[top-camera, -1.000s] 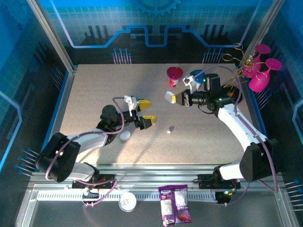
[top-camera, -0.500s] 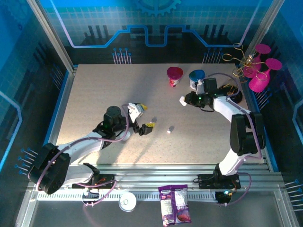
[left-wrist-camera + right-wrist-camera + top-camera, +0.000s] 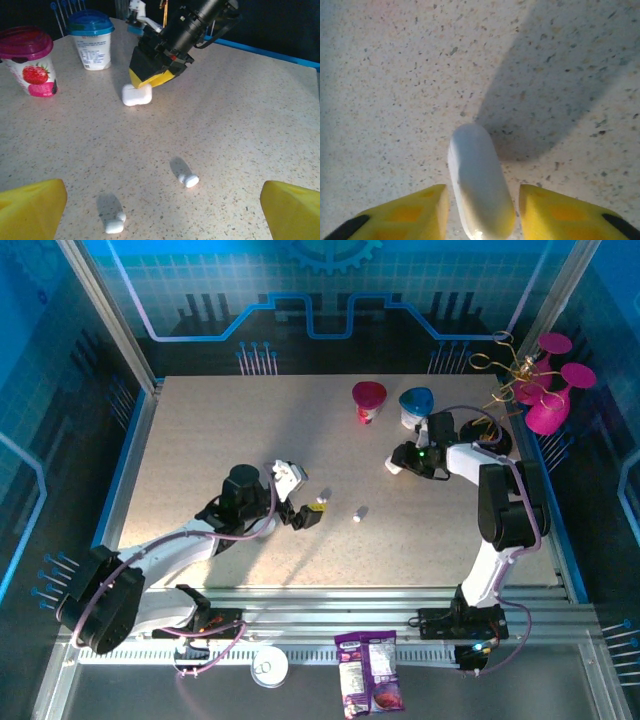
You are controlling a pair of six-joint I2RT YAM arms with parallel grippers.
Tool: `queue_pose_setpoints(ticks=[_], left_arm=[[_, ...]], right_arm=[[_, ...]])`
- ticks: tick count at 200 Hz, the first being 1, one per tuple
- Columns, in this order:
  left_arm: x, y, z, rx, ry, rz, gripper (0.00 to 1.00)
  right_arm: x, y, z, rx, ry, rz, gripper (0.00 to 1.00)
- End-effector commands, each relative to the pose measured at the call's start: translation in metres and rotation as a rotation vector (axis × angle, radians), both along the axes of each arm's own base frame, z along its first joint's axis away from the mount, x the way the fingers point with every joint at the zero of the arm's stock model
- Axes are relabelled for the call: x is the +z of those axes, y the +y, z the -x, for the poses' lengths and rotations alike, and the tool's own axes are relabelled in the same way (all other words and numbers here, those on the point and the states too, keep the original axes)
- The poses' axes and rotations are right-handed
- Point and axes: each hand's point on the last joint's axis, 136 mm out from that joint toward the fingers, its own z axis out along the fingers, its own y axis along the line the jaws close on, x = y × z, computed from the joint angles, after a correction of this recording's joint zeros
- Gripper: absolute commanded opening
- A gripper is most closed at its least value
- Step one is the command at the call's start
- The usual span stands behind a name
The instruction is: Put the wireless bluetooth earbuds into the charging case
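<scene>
Two earbuds (image 3: 188, 179) lie loose on the table (image 3: 250, 110), apart from the case (image 3: 137, 95) on its left-arm side; the farther earbud (image 3: 115, 223) sits just beyond the first. The case stands upright on its narrow edge and looks shut. The right gripper (image 3: 481, 200) straddles the case, fingers a sliver off each side, so not clamping it. The left gripper (image 3: 160, 220) hovers on the earbuds' side of the case, fingers spread wide and empty. Judging by this, the case is placed and fetching an earbud is the step in hand. Next, the left gripper must drop over the earbud nearer the case and pinch its thin body squarely, and the lid needs opening before anything goes in.
</scene>
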Motion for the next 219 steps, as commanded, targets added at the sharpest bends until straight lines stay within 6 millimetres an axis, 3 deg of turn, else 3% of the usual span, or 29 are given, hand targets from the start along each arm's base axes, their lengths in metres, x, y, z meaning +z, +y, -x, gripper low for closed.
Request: queue_pose_setpoints(ticks=[1, 27, 54, 103, 120, 160, 219], left_arm=[[0.003, 0.011, -0.006, 0.086, 0.035, -0.034, 0.99], [-0.014, 0.028, -0.001, 0.16, 0.14, -0.136, 0.99], [-0.028, 0.052, 0.011, 0.228, 0.242, -0.266, 0.99], [-0.053, 0.101, 0.036, 0.335, 0.428, -0.575, 0.94], [-0.06, 0.115, 0.043, 0.347, 0.446, -0.676, 0.93], [-0.086, 0.131, 0.043, 0.327, 0.438, -0.837, 0.91], [-0.134, 0.139, 0.04, 0.34, 0.587, -0.967, 0.9]], right_arm=[[0.016, -0.016, 0.001, -0.029, -0.048, 0.062, 0.52], [0.045, -0.009, 0.005, 0.022, -0.15, 0.086, 0.68], [0.071, 0.016, 0.014, 0.136, -0.259, 0.114, 0.79], [0.1, 0.081, 0.037, 0.416, -0.458, 0.239, 0.85], [0.104, 0.096, 0.044, 0.47, -0.484, 0.239, 0.85], [0.104, 0.101, 0.045, 0.485, -0.48, 0.243, 0.85], [0.103, 0.1, 0.048, 0.49, -0.477, 0.271, 0.85]])
